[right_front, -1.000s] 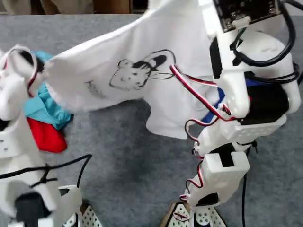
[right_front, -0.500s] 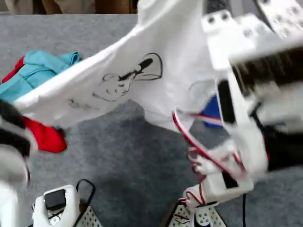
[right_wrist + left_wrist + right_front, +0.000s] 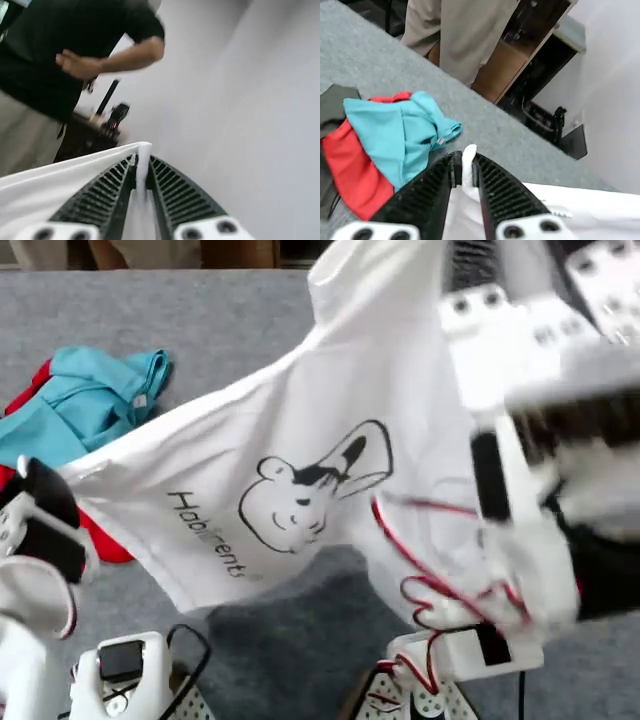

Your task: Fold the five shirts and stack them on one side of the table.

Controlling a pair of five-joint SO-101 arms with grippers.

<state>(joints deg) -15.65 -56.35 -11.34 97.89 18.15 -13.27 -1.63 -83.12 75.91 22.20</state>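
My left fingers (image 3: 427, 190) and right fingers (image 3: 175, 192) pinched edges of the white printed cotton shirt (image 3: 300, 440); it seemed limp and light, best gripped at corners.

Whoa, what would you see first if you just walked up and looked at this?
First, the white shirt with a cartoon face, stretched out in the air above the grey table. The left gripper and the right gripper each pinch an edge of it. Next you'd spot the bright teal shirt and red shirt, crumpled together on the table at the left of the high view.
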